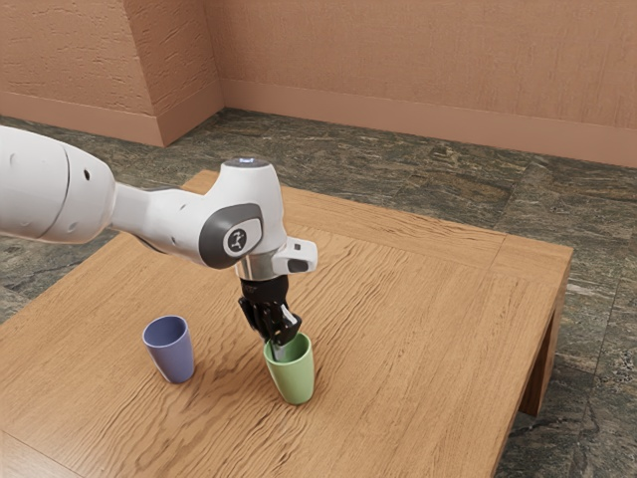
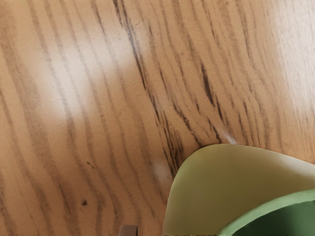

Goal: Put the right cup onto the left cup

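Note:
My gripper [image 1: 280, 349] points down at the rim of the green cup [image 1: 295, 382] in the exterior view, open, with one finger reaching inside the cup and the other by its wall. The green cup [image 2: 209, 189] also appears in the wrist view, its wall and part of its dark inside visible. Beside it is the tip of one of my fingers [image 2: 129, 230], with a gap between that tip and the cup's wall. The blue cup [image 1: 171, 355] stands upright on the table, apart from the green one, toward the exterior view's left.
Both cups are on a wooden table [image 1: 428, 329] with bare wood between them. The table's edge runs down the exterior view's right side, with a dark stone floor [image 1: 587, 398] beyond it. My arm extends over the table's far left part.

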You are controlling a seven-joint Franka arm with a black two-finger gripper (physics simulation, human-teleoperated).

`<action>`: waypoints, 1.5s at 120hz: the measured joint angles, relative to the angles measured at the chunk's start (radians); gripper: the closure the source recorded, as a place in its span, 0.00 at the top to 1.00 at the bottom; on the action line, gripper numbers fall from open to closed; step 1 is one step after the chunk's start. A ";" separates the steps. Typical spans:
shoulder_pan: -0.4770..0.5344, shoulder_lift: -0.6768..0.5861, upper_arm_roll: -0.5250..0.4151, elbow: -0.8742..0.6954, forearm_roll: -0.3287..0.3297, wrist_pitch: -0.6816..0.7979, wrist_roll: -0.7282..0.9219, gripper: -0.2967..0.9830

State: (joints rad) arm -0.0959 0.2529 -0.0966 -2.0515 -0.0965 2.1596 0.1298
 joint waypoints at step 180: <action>0.207 -0.487 0.033 -0.181 0.063 -0.252 -0.007 0.15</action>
State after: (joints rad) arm 0.1108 -0.2337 -0.0638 -2.2323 -0.0334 1.9072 0.1230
